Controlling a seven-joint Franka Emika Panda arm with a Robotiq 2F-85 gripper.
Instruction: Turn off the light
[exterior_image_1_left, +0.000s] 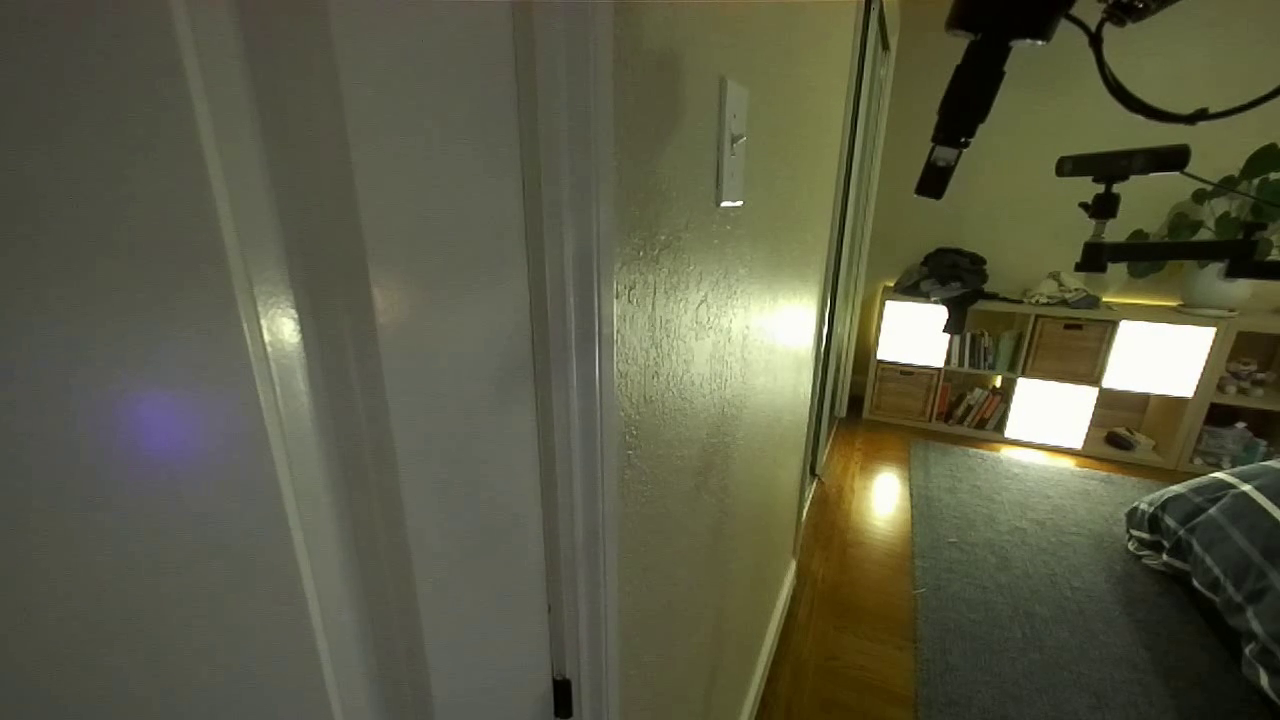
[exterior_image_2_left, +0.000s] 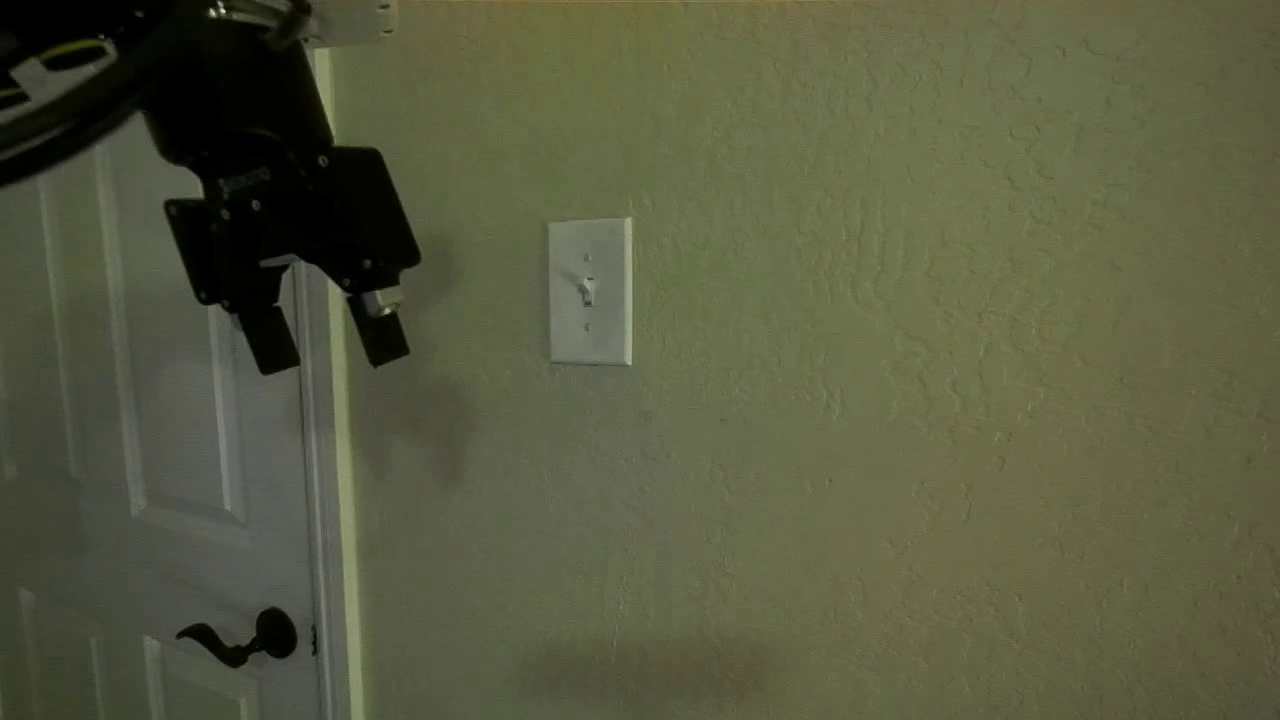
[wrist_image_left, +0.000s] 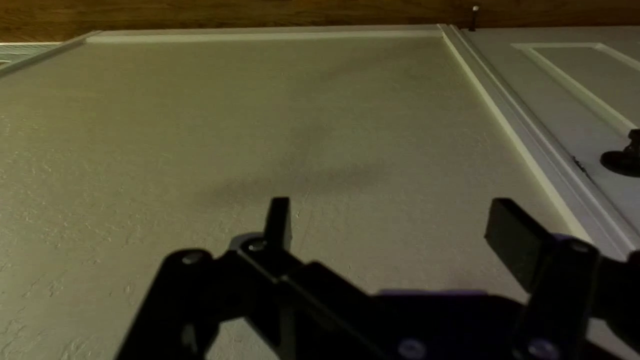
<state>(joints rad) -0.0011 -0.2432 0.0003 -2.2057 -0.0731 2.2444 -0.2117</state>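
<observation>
We've got the light's switch plate sitting upright on the textured wall, and in an exterior view a wide stretch of that wall spreads past its right edge. Off the left edge there's more wall, then the door frame running straight down, with the door and its dark handle beyond. Both exterior views show us the gripper well apart from the plate, so there's a fair gap. Pose-wise, it hangs in from the top, pointing down at a slight tilt, and overlaps the door frame in an exterior view. It's released, with wall showing between the spread fingers in the wrist view.
</observation>
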